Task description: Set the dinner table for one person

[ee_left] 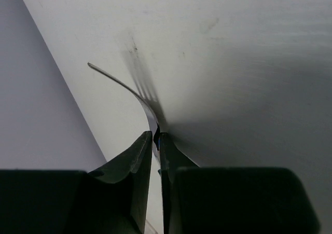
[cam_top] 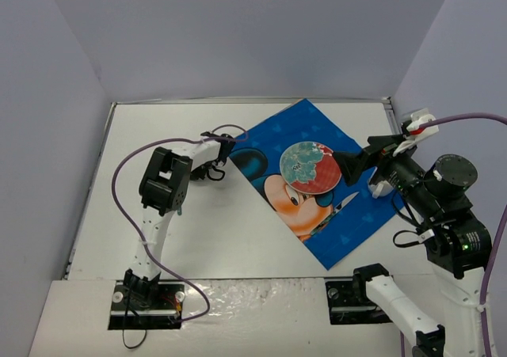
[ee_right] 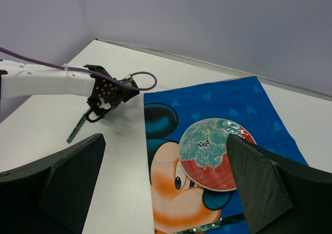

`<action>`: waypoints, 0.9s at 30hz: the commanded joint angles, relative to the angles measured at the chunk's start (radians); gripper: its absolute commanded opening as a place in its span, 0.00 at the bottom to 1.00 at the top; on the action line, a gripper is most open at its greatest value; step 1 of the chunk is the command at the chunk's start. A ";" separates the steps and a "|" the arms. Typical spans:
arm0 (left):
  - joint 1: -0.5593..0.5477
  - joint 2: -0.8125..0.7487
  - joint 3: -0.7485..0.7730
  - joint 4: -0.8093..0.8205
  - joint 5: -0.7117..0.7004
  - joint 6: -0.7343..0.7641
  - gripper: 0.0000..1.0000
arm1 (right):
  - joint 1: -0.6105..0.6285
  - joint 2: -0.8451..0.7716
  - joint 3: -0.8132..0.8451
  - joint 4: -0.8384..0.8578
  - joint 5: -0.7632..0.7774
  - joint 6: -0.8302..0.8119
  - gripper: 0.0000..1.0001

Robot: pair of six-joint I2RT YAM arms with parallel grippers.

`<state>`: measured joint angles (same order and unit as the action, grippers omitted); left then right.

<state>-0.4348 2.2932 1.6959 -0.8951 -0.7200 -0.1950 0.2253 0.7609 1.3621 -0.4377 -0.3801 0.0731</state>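
The white dinner table point(cam_top: 214, 238) holds a blue cartoon-mouse placemat point(cam_top: 277, 135), laid at an angle. A round red and teal plate point(cam_top: 309, 166) lies on the mat and also shows in the right wrist view point(ee_right: 212, 153). My left gripper point(cam_top: 207, 169) is just left of the mat, low over the table. It is shut on a metal fork point(ee_left: 132, 91), which points away, its shadow falling on the tabletop. The fork also shows in the right wrist view point(ee_right: 78, 130). My right gripper point(cam_top: 354, 167) is open and empty, above the mat's right side next to the plate.
A shiny metal utensil point(cam_top: 346, 202) lies on the mat's near right part, its edge showing in the right wrist view point(ee_right: 207, 227). Pale lavender walls point(cam_top: 238, 32) enclose the table on three sides. A purple cable point(cam_top: 127, 167) loops beside the left arm.
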 commanded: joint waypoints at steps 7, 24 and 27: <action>-0.053 -0.044 0.108 -0.129 -0.041 -0.072 0.30 | 0.009 -0.026 -0.009 0.073 0.001 0.000 1.00; 0.167 -0.658 -0.447 0.305 0.544 -0.208 0.51 | 0.009 -0.041 -0.012 0.065 0.006 0.002 1.00; 0.211 -0.673 -0.543 0.386 0.604 -0.217 0.51 | 0.009 -0.038 -0.011 0.065 0.006 -0.001 1.00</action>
<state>-0.2588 1.6363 1.2495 -0.6357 -0.2377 -0.3837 0.2253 0.7139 1.3528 -0.4385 -0.3801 0.0766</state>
